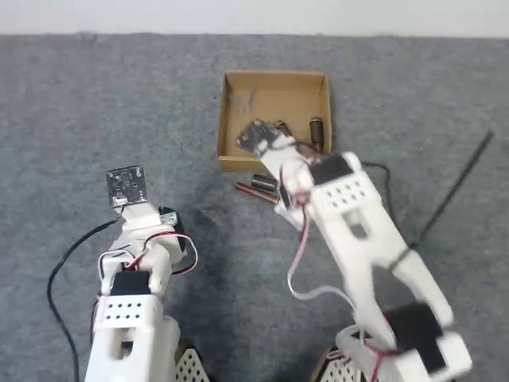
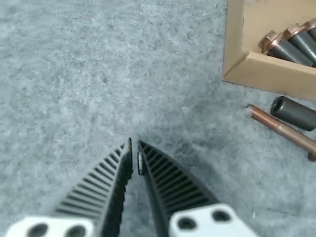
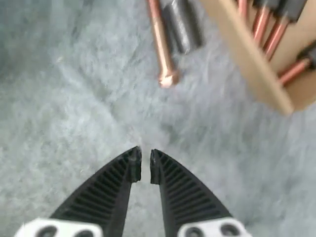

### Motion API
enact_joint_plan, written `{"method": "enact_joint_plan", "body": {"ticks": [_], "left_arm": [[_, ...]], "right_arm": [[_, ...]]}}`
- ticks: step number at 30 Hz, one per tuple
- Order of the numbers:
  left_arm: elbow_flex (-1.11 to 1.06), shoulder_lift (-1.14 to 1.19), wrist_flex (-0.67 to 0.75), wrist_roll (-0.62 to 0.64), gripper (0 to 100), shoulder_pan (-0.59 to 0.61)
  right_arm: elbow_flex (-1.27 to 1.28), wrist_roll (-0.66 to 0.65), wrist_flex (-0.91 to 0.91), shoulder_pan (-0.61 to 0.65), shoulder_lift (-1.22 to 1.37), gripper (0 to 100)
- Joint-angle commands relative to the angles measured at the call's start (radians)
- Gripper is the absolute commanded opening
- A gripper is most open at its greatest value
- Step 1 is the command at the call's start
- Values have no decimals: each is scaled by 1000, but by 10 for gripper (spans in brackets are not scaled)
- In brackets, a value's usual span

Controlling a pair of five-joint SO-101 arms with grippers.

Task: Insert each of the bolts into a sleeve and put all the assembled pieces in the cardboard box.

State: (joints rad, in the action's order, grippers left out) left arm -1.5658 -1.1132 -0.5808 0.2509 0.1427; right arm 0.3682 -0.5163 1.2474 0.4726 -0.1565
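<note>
Loose bolt point(image 3: 160, 44) and sleeve point(image 3: 183, 27) lie side by side on carpet point(image 1: 119, 95), just on the near side of cardboard box point(image 1: 274, 77). Right gripper point(image 3: 144, 158) and left gripper point(image 2: 135, 145): jaws nearly closed, empty. Risk: coming down unopened, either would shove the bolt and roll it away.

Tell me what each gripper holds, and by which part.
Nothing is held. The left gripper and the right gripper are both empty.

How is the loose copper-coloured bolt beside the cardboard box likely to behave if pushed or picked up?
The bolt looks like rigid metal, so probably stiff and heavy for its size. Its round shank may roll sideways, though the carpet should damp that. Its smooth surface could slip in a grasp.
</note>
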Motion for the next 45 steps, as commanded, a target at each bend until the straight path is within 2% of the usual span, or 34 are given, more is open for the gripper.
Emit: {"method": "enact_joint_plan", "body": {"ticks": [1, 4, 8, 15, 26, 30, 45], "left_arm": [[16, -21, 20, -15, 15, -3], [16, -21, 20, -15, 15, -3], [16, -21, 21, -15, 15, -3], [16, -21, 40, -15, 16, -3], [15, -21, 40, -38, 16, -3], [15, -21, 40, -38, 16, -3], [15, -21, 40, -40, 16, -3]], "right_arm": [[-233, -52, 48, 8, 142, 56], [-384, -58, 84, 7, 272, 90], [-539, -58, 116, 21, 412, 62], [-661, -63, 120, 51, 570, 63], [-671, -169, 108, 58, 618, 75], [-672, -172, 102, 58, 619, 117], [-671, -213, 8, 58, 657, 113]]}}
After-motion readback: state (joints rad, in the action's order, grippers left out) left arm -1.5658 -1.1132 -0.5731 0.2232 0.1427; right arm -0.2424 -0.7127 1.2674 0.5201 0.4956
